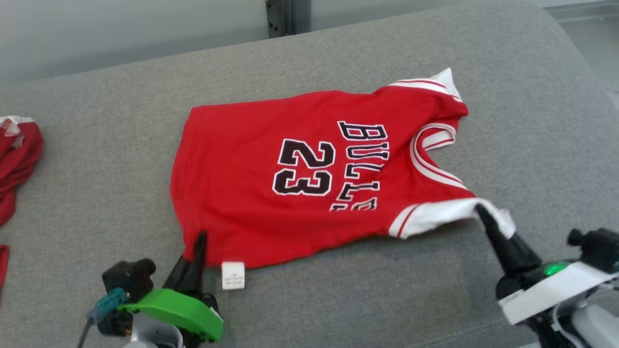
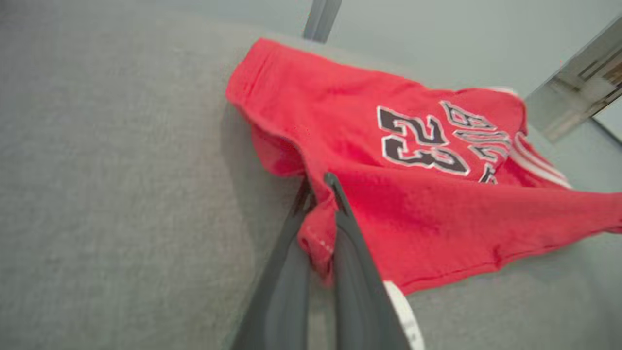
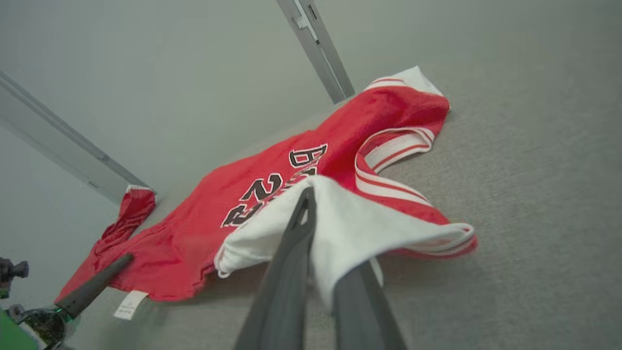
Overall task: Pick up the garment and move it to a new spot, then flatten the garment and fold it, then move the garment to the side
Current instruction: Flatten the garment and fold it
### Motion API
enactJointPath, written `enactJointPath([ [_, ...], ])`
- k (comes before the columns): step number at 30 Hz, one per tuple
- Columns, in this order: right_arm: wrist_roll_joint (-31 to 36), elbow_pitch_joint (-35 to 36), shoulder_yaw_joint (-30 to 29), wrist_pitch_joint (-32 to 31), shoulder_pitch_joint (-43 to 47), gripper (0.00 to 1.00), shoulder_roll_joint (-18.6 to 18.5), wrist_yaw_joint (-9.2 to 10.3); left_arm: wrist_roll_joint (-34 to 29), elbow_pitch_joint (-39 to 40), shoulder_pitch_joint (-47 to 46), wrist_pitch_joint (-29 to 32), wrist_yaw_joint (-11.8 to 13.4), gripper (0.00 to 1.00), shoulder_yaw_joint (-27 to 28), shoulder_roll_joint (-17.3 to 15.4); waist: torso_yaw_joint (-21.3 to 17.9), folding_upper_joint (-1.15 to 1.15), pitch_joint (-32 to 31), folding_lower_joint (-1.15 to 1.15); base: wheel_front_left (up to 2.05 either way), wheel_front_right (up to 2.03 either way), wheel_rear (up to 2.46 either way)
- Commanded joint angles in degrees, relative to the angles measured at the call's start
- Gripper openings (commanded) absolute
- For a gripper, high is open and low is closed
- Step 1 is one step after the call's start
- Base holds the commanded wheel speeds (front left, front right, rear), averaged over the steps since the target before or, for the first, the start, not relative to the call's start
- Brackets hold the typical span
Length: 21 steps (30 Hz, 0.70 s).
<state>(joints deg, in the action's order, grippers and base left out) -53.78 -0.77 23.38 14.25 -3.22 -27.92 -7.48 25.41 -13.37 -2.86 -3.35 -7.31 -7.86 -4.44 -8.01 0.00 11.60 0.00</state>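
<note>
Where the head view looks down on the grey padded surface (image 1: 96,159), the garment (image 1: 300,179), a red jersey with "23" and black lettering face up, lies near the centre, hem toward 9 o'clock and neck opening toward 3 o'clock. The left gripper (image 1: 199,238) stands at the jersey's 7 o'clock corner, its fingers drawn together and pinching a fold of the red hem between them; the left wrist view confirms cloth bunched between the two dark fingers. A white label (image 1: 233,275) hangs from the hem just beside that gripper, toward 4 o'clock from it, and rests on the surface. The right gripper (image 1: 481,211) is at the jersey's 4 o'clock corner, its fingers closed narrow on the white-trimmed shoulder strap, with white cloth draped over one finger in the right wrist view. The strap and the near edge are raised slightly off the surface; the far edge, toward 12 o'clock, lies flat. A second red cloth (image 1: 17,159) sits crumpled at the 9 o'clock edge of the head view, well apart from the jersey. A dark metal post (image 1: 278,17) rises beyond the surface at 12 o'clock.
</note>
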Motion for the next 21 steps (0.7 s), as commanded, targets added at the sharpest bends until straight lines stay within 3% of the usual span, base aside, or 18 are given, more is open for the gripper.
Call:
enactJointPath([
  [1, -1.7, 3.7, -2.3, 0.6, 1.1, 0.00, -1.2, -0.02, 1.0, 5.3, 0.7, 1.5, -0.2, 0.00, 0.1, -1.5, -0.2, 0.00, -0.2, 0.00, 0.00, 0.00, 0.00],
  [4, -4.9, 16.2, -10.5, 0.8, 2.8, 0.00, -4.5, -0.02, 3.6, 21.7, 2.1, 6.7, 0.3, 0.00, 0.4, -3.2, -0.4, 0.00, 0.4, 0.00, 0.00, 0.00, 0.00],
  [5, -6.7, 23.1, -16.1, 0.9, 3.4, 0.00, -6.6, -0.02, 5.1, 30.9, 0.7, 10.6, 1.3, 0.00, 0.7, -3.6, -0.5, 0.00, 1.4, 0.00, 0.00, 0.00, 0.00],
  [7, -9.2, 29.2, -21.4, 0.7, 1.9, 0.00, -8.6, -0.02, 5.9, 38.8, -2.8, 15.2, 2.5, 0.00, 0.9, -4.4, -0.6, 0.00, 3.1, 0.00, 0.00, 0.00, 0.00],
  [10, -13.3, 31.7, -28.0, -2.1, -3.5, 0.00, -12.3, -0.02, 9.1, 44.7, -11.9, 23.2, 4.6, 0.00, 0.5, -4.5, -0.4, 0.00, 7.0, 0.00, 0.00, 0.00, 0.00],
  [13, -17.3, 28.4, -31.0, -6.5, -12.6, 0.00, -15.6, -0.02, 11.4, 43.2, -24.8, 30.2, 6.5, 0.00, 0.1, -4.0, 0.4, 0.00, 11.5, 0.00, 0.00, 0.00, 0.00],
  [16, -20.1, 21.7, -31.7, -11.7, -25.0, 0.00, -18.6, -0.02, 11.9, 36.2, -40.4, 35.4, 8.9, 0.00, -0.1, -3.1, 1.9, 0.00, 17.3, 0.00, 0.00, 0.00, 0.00],
  [18, -21.6, 16.2, -30.0, -15.1, -34.7, 0.00, -18.8, -0.01, 11.0, 29.4, -50.5, 36.8, 10.1, 0.00, -0.2, -2.4, 2.9, 0.00, 21.2, 0.00, 0.00, 0.00, 0.00],
  [21, -18.9, 6.7, -26.4, -19.2, -51.0, 0.00, -17.2, -0.01, 8.6, 17.5, -64.5, 35.4, 11.4, 0.00, 0.1, -1.5, 4.4, 0.00, 26.3, 0.00, 0.00, 0.00, 0.00],
])
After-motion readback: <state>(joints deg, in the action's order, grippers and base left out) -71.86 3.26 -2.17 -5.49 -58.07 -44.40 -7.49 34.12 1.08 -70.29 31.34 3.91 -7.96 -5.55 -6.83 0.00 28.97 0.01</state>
